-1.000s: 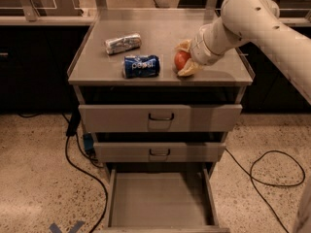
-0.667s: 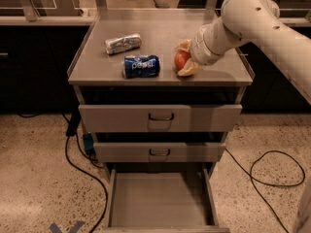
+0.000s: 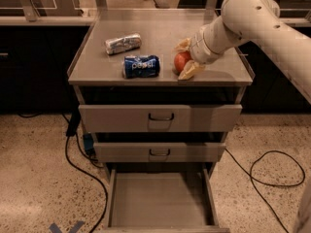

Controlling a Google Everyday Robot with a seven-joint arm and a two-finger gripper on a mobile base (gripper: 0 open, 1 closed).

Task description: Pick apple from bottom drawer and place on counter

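Note:
The red-orange apple (image 3: 180,62) rests on the counter (image 3: 160,30), near its front right. My gripper (image 3: 184,58) reaches in from the right on the white arm, and its two pale fingers (image 3: 190,71) straddle the apple, one behind it and one in front. The gripper is open around the apple. Below, the bottom drawer (image 3: 160,200) stands pulled out, and its flat grey floor is bare.
A blue soda can (image 3: 141,66) lies on its side left of the apple. A silver can (image 3: 123,43) lies further back left. The two upper drawers (image 3: 160,118) are closed. Black cables (image 3: 265,171) trail on the speckled floor on both sides.

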